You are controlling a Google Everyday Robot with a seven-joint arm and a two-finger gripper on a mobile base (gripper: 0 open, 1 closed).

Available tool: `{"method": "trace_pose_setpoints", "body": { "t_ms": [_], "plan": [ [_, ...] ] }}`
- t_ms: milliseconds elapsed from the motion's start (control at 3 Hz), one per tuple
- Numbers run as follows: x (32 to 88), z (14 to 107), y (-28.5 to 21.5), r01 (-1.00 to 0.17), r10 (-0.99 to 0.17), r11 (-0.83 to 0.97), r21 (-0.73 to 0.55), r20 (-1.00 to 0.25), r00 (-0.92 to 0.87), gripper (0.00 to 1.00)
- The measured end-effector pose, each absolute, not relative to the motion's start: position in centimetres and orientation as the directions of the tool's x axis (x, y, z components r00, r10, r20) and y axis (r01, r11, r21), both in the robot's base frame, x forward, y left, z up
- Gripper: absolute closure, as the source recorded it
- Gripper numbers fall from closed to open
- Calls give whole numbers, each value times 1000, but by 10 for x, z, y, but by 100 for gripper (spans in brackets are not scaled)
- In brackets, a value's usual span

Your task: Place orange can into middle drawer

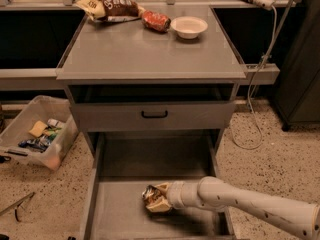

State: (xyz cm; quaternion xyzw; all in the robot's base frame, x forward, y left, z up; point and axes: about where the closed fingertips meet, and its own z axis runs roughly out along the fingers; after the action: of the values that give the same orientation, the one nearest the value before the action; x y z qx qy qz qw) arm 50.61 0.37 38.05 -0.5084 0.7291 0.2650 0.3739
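The orange can (151,196) is shiny gold-orange and dented. It is low inside the open middle drawer (120,211), at or just above the drawer's bare grey floor, near the middle. My gripper (156,199) reaches in from the lower right on a white arm (250,206). Its tan fingers (162,205) are opening around the can. The far side of the can is hidden by the fingers.
Above the open drawer is a shut drawer front with a black handle (154,114). On the cabinet top stand a white bowl (189,26), a red can (156,20) and a chip bag (107,6). A plastic bin (35,134) sits on the floor at left. A cable (255,109) hangs at right.
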Motion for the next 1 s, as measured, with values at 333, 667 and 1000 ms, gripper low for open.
{"method": "trace_pose_setpoints", "body": {
  "t_ms": [333,667,1000],
  "plan": [
    [506,381,4,-939,-543,343,6,-815,-204,59],
    [506,381,4,-939,-543,343,6,-815,-204,35],
    [506,381,4,-939,-543,343,6,-815,-204,12]
  ]
}}
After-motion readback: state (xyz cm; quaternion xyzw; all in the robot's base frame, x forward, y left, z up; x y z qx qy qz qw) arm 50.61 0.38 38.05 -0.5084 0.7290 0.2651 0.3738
